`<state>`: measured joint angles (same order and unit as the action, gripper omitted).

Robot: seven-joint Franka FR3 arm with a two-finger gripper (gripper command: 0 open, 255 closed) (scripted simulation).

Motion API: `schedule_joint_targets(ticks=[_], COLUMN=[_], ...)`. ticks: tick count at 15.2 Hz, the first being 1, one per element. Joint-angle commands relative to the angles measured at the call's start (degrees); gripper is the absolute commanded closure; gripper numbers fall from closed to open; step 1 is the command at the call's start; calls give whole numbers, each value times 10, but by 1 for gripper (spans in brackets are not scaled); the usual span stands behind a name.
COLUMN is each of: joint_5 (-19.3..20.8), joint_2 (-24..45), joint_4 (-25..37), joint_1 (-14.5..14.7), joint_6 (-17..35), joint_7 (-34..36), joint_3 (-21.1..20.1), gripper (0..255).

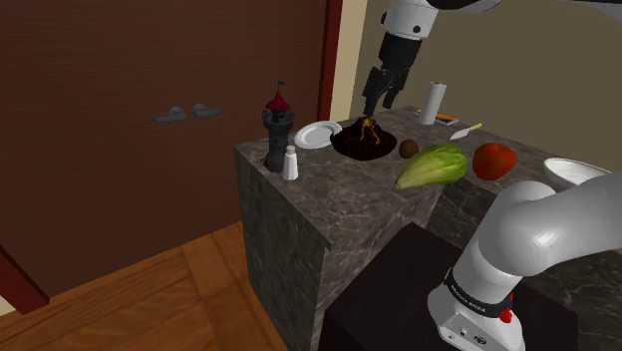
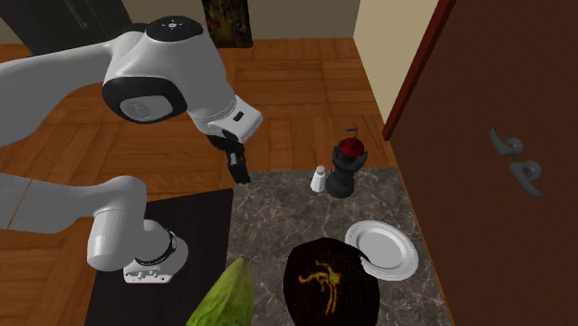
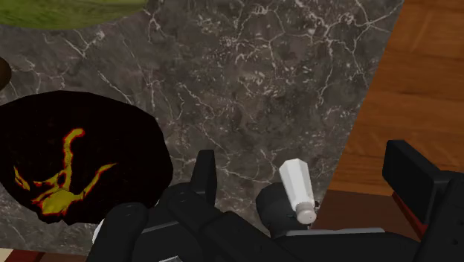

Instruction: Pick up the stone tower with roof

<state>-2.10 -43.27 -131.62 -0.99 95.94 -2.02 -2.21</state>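
Observation:
The stone tower (image 1: 278, 128) is dark grey with a red pointed roof and a small flag. It stands upright at the counter's corner on the shoulder view's left, and it is seen from above in the second exterior view as tower (image 2: 345, 167). A white shaker (image 1: 290, 163) stands right beside it. My gripper (image 1: 381, 95) hangs well above the counter, off to the side of the black dish (image 1: 364, 140), to the right of the tower and apart from it. In the wrist view the gripper (image 3: 303, 162) is open with nothing between its fingers (image 3: 204, 175), and the shaker (image 3: 300, 190) lies beneath the gap.
A white plate (image 1: 317, 134) lies between tower and black dish. A green lettuce (image 1: 431, 166), red tomato (image 1: 493, 160), brown ball (image 1: 409, 149), white roll (image 1: 430, 102) and white bowl (image 1: 573, 170) sit further right. The dark marble counter (image 1: 349, 184) drops to a wooden floor (image 1: 179, 289) beside the brown door (image 1: 150, 110).

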Motion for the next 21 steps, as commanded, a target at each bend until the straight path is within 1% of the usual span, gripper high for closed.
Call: schedule_joint_targets(ticks=[1,7,12,17,21], joint_5=[0,-2,8,28,51], joint_2=[0,142,261,386,498], joint_4=[0,117,236,382,529], joint_1=[0,-7,-13,-13,-6], joint_6=[0,20,16,-10,-51], joint_7=[0,48,90,132,164], joint_3=[0,-29,-49,-66,-74], gripper=[0,0,0,0,0])
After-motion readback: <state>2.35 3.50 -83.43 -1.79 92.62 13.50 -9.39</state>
